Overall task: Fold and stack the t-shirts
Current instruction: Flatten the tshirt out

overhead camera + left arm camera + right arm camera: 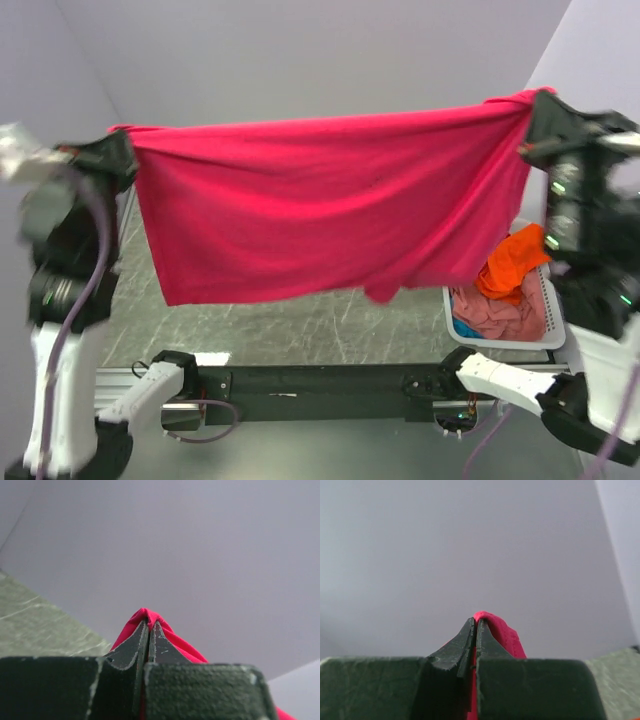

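Note:
A crimson-magenta t-shirt hangs spread wide in the air above the table, stretched between both arms. My left gripper is shut on its left top corner; the cloth shows around the closed tips in the left wrist view. My right gripper is shut on its right top corner, cloth folded over the tips in the right wrist view. An orange t-shirt, a pink-red one and a bit of teal-blue cloth lie in the basket.
A white plastic basket stands at the right side of the dark marbled table. Plain grey walls stand behind. The arm bases and a black rail run along the near edge.

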